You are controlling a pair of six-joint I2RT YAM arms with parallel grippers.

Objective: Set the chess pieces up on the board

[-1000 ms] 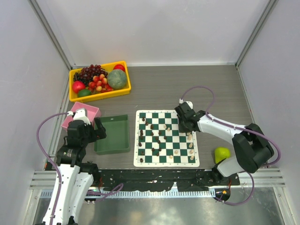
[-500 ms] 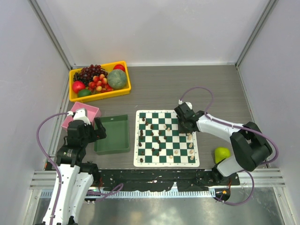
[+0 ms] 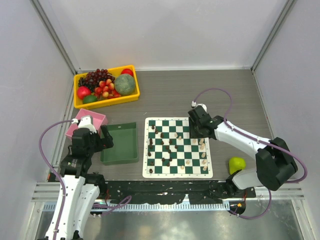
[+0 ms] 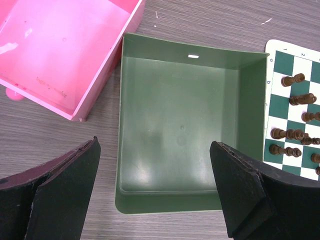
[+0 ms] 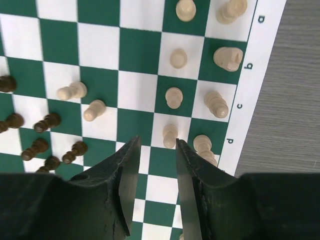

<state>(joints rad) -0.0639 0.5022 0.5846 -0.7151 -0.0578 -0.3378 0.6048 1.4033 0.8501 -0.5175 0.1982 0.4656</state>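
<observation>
My right gripper (image 5: pixel 157 144) has parted its jaws over the last second and now grips nothing; a cream piece (image 5: pixel 170 135) stands free near the board (image 5: pixel 260 75) lettered border, seemingly placed

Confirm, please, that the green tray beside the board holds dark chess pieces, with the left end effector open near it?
The green tray is empty, as the left wrist view shows; the left end effector is open near it, beside the board.

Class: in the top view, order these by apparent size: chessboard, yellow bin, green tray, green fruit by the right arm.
1. chessboard
2. yellow bin
3. green tray
4. green fruit
All sit at table level, so the ranking holds.
</observation>
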